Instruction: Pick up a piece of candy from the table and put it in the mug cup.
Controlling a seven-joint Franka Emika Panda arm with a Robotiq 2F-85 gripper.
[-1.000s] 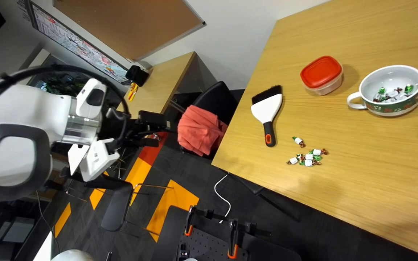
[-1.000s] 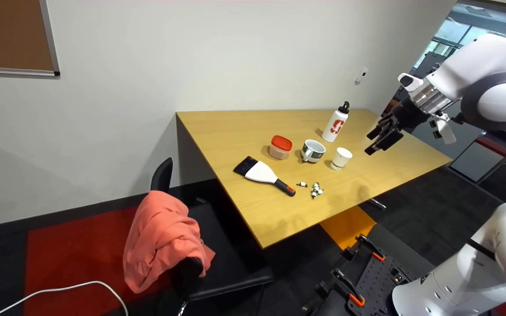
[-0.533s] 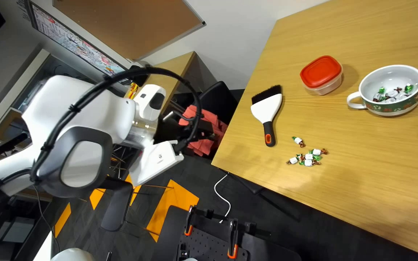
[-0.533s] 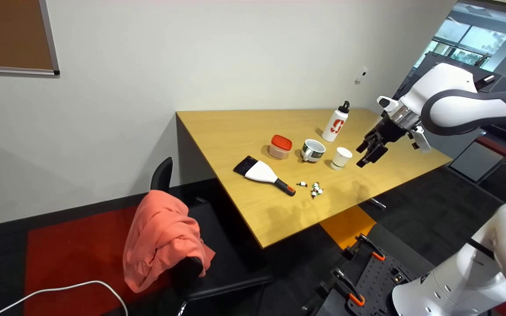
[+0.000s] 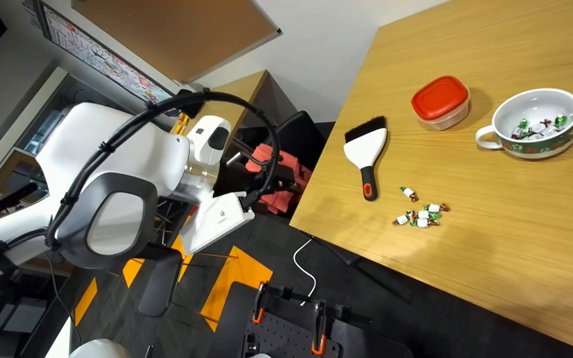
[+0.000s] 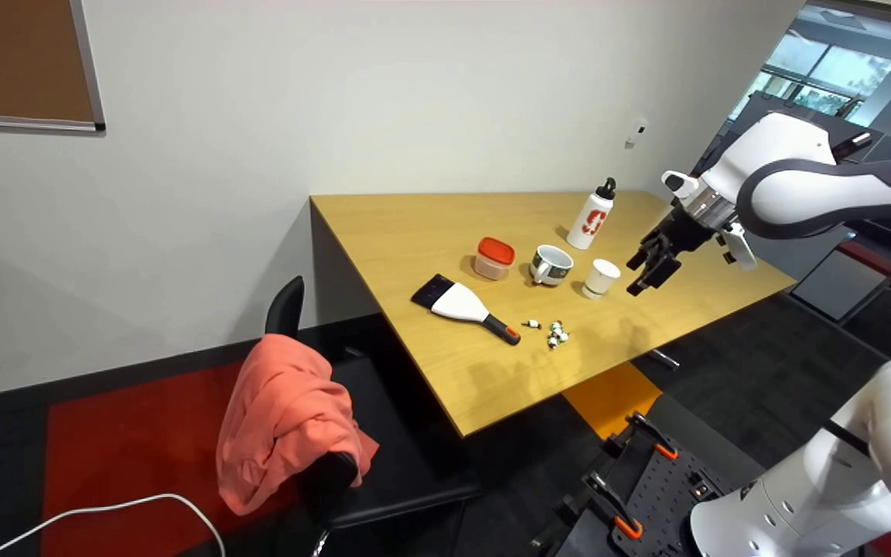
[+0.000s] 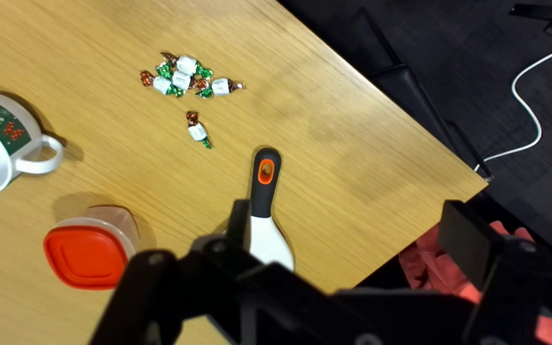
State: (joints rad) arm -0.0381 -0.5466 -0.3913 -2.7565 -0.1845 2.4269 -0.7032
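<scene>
Okay, reach step, nothing picked. Gripper (image 7: 350,223) hangs well up from the table (image 7: 343,158), fingers spread wide, nothing held. Lone candy (image 7: 198,132) lies on the table, up-left of the fingertips in the wrist view; candy pile (image 7: 182,79) just beyond it. Mug (image 7: 17,127) stands upright, farther left of the gripper, handle on the gripper's side; some candies (image 5: 537,130) already inside, seen in an exterior view.

Likely target: the lone one, since it's apart from the pile and should grab cleaner. Next move, my read: shift up-left past the brush (image 7: 261,206), center on the wrapper, drop, pinch. Candy lies roughly crosswise to the jaws' line, so probably little wrist turn needed. Then lift, go left to the mug, release inside. Tub (image 7: 86,256) is left of the gripper too; steer around it.
</scene>
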